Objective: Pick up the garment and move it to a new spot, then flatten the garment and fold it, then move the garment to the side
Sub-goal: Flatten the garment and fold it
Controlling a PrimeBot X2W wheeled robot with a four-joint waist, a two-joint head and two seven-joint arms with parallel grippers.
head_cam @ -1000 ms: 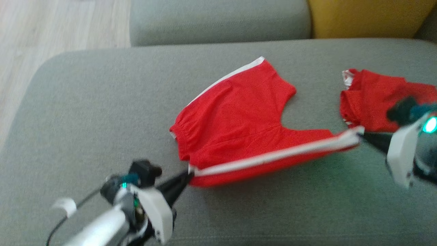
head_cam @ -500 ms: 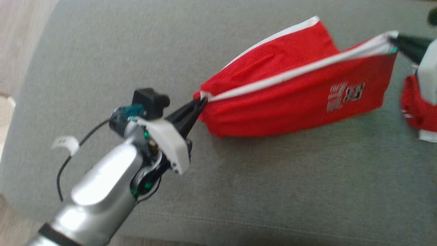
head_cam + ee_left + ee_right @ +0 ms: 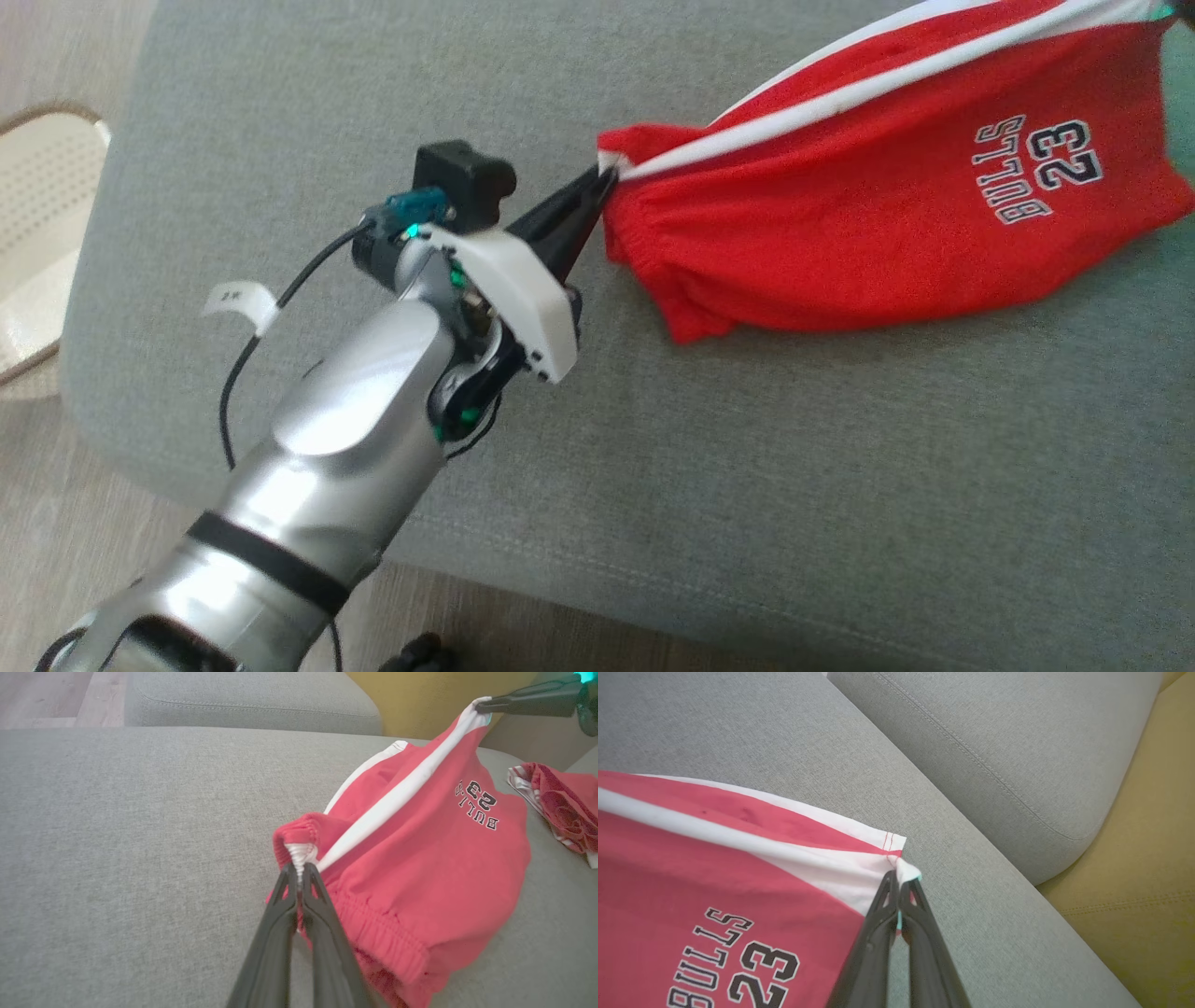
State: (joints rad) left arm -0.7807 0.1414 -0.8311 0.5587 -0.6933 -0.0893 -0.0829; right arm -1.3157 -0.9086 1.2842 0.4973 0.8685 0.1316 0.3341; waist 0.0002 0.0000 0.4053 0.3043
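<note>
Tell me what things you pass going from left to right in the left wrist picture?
Grey sofa seat → left fingers, pinching the waistband → red shorts → another crumpled red garment at the right edge.

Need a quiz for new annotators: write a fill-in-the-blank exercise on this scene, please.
The red shorts carry the word BULLS and the number ____.
The left gripper is shut on the shorts at the elastic ____.
The right gripper pinches the hem end of the ____ side stripe.
Near the shorts, a second red garment lies on the ____ sofa.
Missing words: 23; waistband; white; grey.
</note>
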